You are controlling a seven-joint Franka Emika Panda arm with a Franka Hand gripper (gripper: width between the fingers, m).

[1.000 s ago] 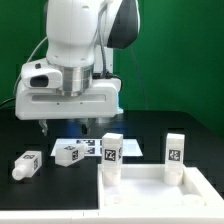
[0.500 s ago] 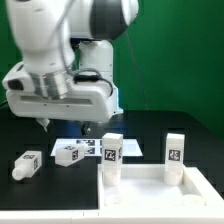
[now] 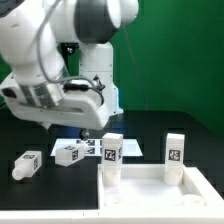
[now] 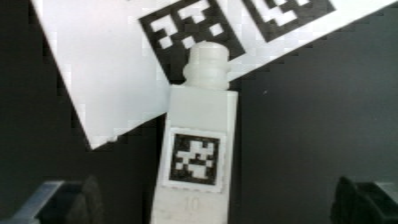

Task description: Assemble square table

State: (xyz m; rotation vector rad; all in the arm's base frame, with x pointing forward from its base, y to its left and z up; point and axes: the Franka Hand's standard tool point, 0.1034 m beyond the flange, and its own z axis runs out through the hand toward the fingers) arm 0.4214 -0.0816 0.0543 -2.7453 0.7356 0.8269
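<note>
The white square tabletop (image 3: pixel 160 192) lies underside up at the front right of the exterior view. Two white tagged legs stand upright on it, one at its left corner (image 3: pixel 110 150) and one at its right corner (image 3: pixel 176 150). A third leg (image 3: pixel 68 153) lies at the marker board's (image 3: pixel 128 147) front left corner. A fourth leg (image 3: pixel 27 165) lies on the black table further left. My gripper (image 3: pixel 52 124) hangs tilted above and behind the third leg. In the wrist view that leg (image 4: pixel 199 140) lies between my open fingers (image 4: pixel 365 200), and my gripper (image 4: pixel 205 206) holds nothing.
The marker board (image 4: pixel 134 70) lies under the leg's peg end in the wrist view. The white robot base (image 3: pixel 100 70) stands behind against the green backdrop. The black table (image 3: pixel 40 195) carries everything.
The arm has swung and tilted toward the exterior view's left, and the hand has stayed at about the same height over the leg lying by the marker board. The parts have not moved.
</note>
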